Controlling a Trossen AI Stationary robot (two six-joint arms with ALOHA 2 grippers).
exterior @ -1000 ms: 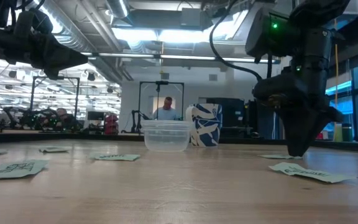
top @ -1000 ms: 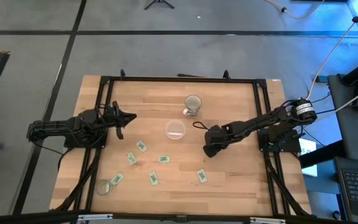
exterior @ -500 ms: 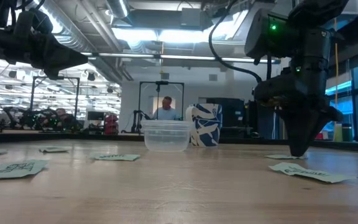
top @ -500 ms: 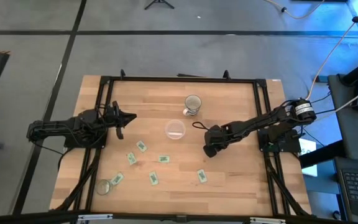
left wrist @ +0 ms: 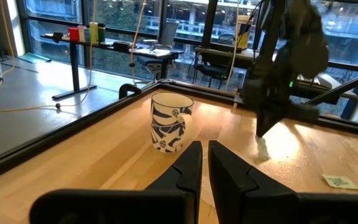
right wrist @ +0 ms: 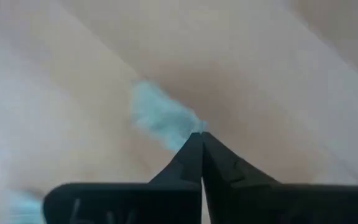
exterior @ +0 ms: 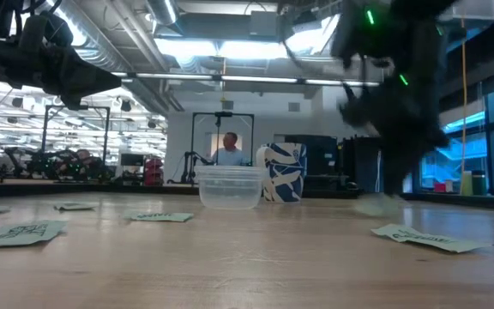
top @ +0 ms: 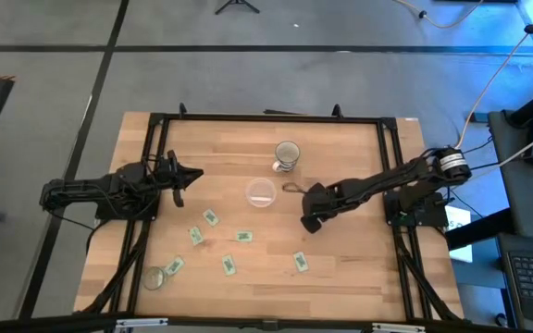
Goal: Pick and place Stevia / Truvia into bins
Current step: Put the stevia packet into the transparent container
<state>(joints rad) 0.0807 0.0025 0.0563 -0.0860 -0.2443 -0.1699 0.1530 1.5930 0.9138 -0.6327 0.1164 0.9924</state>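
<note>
While the left arm waits, these lines follow the right arm's latest change.

Change: the right gripper (top: 311, 222) has closed its fingers over the last second and has begun to lift; in the low view it is blurred and higher than half a second ago.

Grip: in the right wrist view the two dark fingertips (right wrist: 198, 144) meet with no gap, and the corner of a pale green sachet (right wrist: 160, 115) is pinched between them.

Meaning: by my reading the pick has succeeded, so one Stevia sachet is off the wooden table (top: 340, 268) and the carry to the bin comes next.

Sachet to gripper: it hangs from the very tips, held by an edge, most of it free. A thin hold, so it could slip.

Bin: the clear plastic cup (top: 261, 193) stands near the right gripper, toward the table's centre; it looks empty in the low view.

Other sachets: six lie flat on the near half of the table, for example one (top: 299, 262) just in front of the right gripper.

Left gripper (top: 196, 173): rests at the table's left edge, its fingers nearly together, holding nothing.

Mug (top: 287, 154): patterned, beyond the cup, not involved.
</note>
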